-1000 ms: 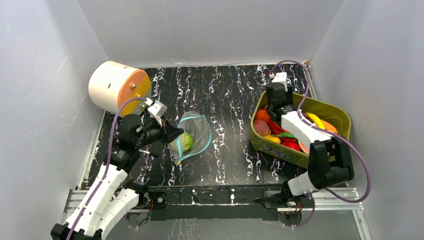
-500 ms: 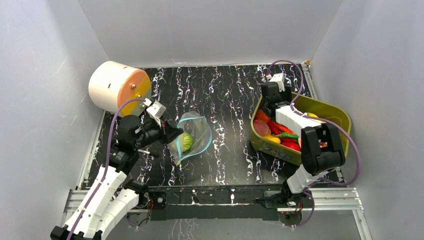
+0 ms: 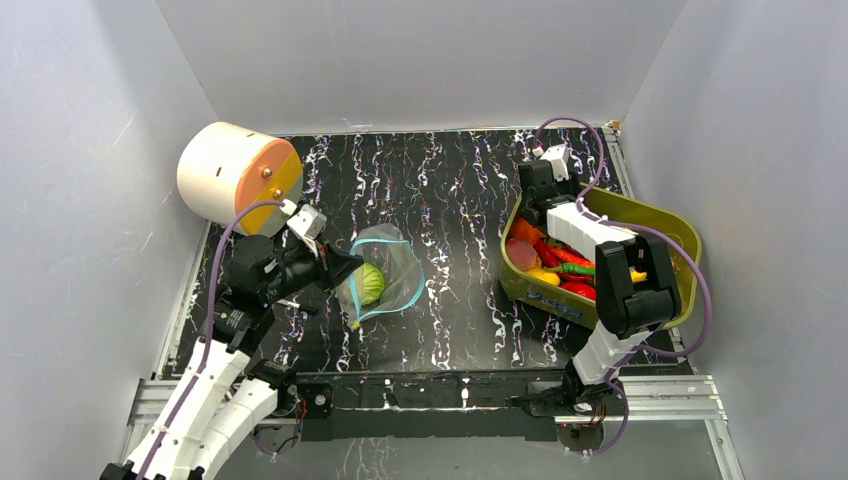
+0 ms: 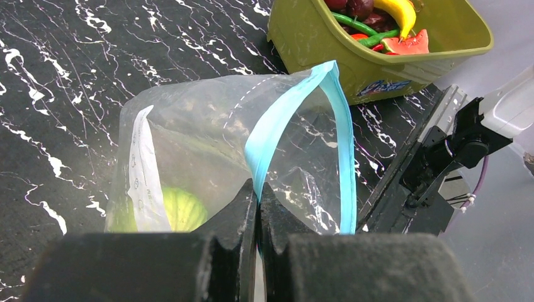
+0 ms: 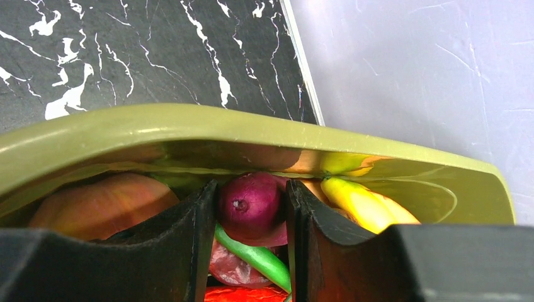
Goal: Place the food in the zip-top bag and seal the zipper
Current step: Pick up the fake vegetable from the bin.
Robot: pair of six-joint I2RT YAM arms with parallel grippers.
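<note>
The clear zip-top bag (image 3: 392, 262) lies at centre-left with its mouth held up and open. A green cabbage (image 3: 370, 284) sits inside; it also shows in the left wrist view (image 4: 179, 211). My left gripper (image 3: 345, 268) is shut on the teal zipper (image 4: 283, 113), pinching one lip (image 4: 258, 189). My right gripper (image 3: 535, 215) is down in the olive bin (image 3: 660, 225). Its fingers press on both sides of a purple onion (image 5: 249, 204). A yellow banana (image 5: 365, 204), a peach (image 5: 101, 201) and a green-stemmed red pepper (image 5: 252, 255) lie around it.
A white cylinder with an orange face (image 3: 235, 175) lies at the far left of the black marbled table. Grey walls close in the left, back and right. The bin's far wall (image 5: 189, 126) stands just past my right fingers. A metal rail (image 3: 430, 390) runs along the near edge.
My right arm's elbow has folded in to the left and its gripper has shifted toward the bin's far-left corner. My left gripper has raised the bag's lip, and the mouth gapes wider.
</note>
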